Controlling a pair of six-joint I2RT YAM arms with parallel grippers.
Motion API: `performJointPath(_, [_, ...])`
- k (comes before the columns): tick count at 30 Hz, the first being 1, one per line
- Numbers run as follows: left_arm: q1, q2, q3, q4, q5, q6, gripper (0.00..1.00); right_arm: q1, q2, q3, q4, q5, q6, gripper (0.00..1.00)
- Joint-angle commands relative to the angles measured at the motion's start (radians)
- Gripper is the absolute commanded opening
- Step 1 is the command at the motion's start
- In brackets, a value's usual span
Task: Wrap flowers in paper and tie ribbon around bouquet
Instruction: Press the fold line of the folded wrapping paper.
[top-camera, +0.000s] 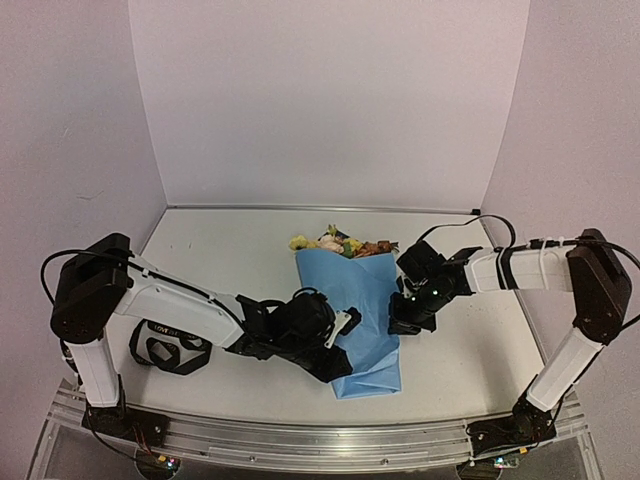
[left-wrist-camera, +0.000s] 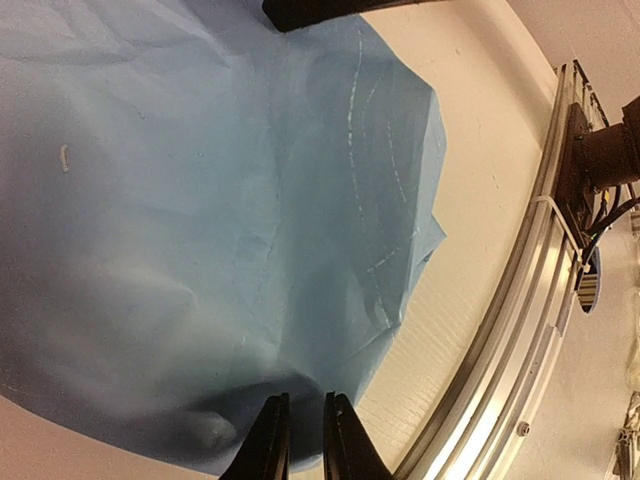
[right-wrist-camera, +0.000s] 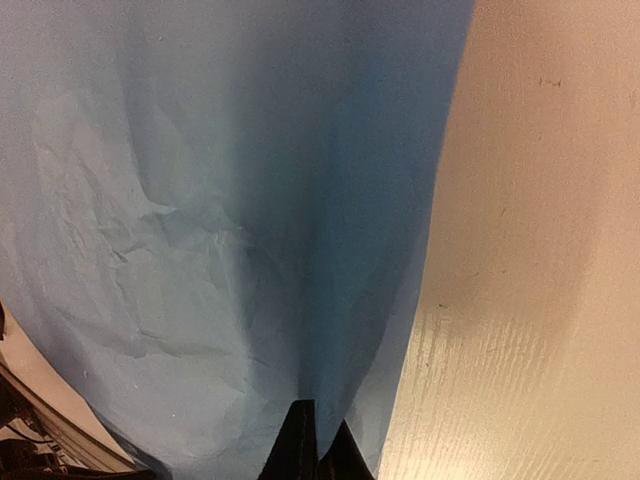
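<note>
1. We see the small bunch of flowers with yellow, cream-pink and orange-brown blooms (top-camera: 340, 243) at frame centre in the top view. Only the blooms show, poking out above the upper edge of the paper.
2. The large creased light-blue paper sheet (top-camera: 365, 300) covers the stems. It runs from the blooms down toward the bottom centre of the frame and lies on the white table (top-camera: 230, 250).
3. We judge the wrapping partly done. The sheet is over the flowers and somewhat narrower at its lower end, but it is still loose and wide and not yet a tight cone.
4. The long black ribbon with pale lettering (top-camera: 160, 329) lies in loops at lower left, beside the left arm and well apart from the paper. Tying has not started, so closing the wrap and the whole ribbon step are still to do.
5. The left gripper (top-camera: 348, 322) sits at the paper's left edge. In its wrist view (left-wrist-camera: 305, 400) the jaws are drawn in to a thin slit with blue sheet showing in it, and we read that as slightly open over the paper, not pinching it.
6. The right gripper (top-camera: 398, 322) is at the paper's right edge. Its wrist view (right-wrist-camera: 322, 415) shows the jaws fully closed, and the sheet tents up and creases into them, so it is clamped on the paper.
7. Neither gripper touches the ribbon or the blooms.
</note>
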Motion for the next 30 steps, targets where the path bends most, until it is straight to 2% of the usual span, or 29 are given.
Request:
performJointPath(1, [-0.012, 0.024, 0.01, -0.04, 0.035, 0.015, 0.13, -0.005, 0.004, 0.044, 0.014, 0.05, -0.012, 0.0])
performJointPath(9, [-0.03, 0.086, 0.043, -0.1, -0.011, 0.012, 0.14, -0.004, -0.014, 0.05, 0.012, 0.025, 0.001, 0.0])
performJointPath(14, [-0.03, 0.038, 0.041, -0.096, -0.034, 0.014, 0.18, -0.003, -0.046, 0.048, -0.003, -0.002, -0.003, 0.0])
performJointPath(21, [-0.03, 0.005, 0.054, -0.102, -0.045, 0.032, 0.2, 0.032, -0.149, 0.012, -0.018, -0.039, -0.019, 0.34])
performJointPath(23, [-0.03, 0.007, 0.049, -0.092, -0.04, 0.028, 0.2, 0.047, -0.186, -0.013, -0.021, -0.045, -0.022, 0.4])
performJointPath(30, [-0.03, 0.005, 0.056, -0.088, -0.04, 0.029, 0.21, 0.148, -0.277, -0.095, -0.001, -0.038, -0.063, 0.52])
